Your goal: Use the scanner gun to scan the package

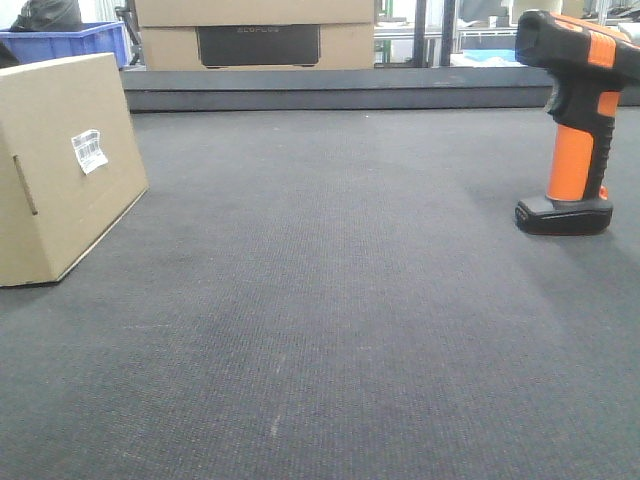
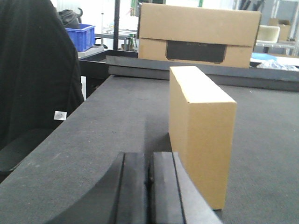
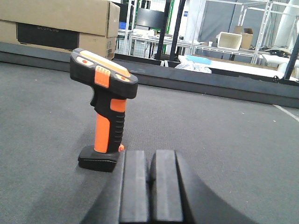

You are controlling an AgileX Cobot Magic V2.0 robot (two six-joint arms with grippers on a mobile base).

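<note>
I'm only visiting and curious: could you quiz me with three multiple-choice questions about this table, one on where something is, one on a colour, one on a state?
1. In the front view, the tan cardboard package sits:
A left
B right
C centre

2. The pistol-shaped scanner gun has a handle coloured:
A blue
B orange
C white

3. The right pincer is:
A gripping the scanner
B wide open
C shut, empty

Answers:
1 A, it stands by the left edge.
2 B, orange shows between black head and base.
3 C, its pads meet, short of the scanner.

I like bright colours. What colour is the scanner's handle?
Orange, with black grip parts on the scanner; the right wrist view shows it best.
</note>
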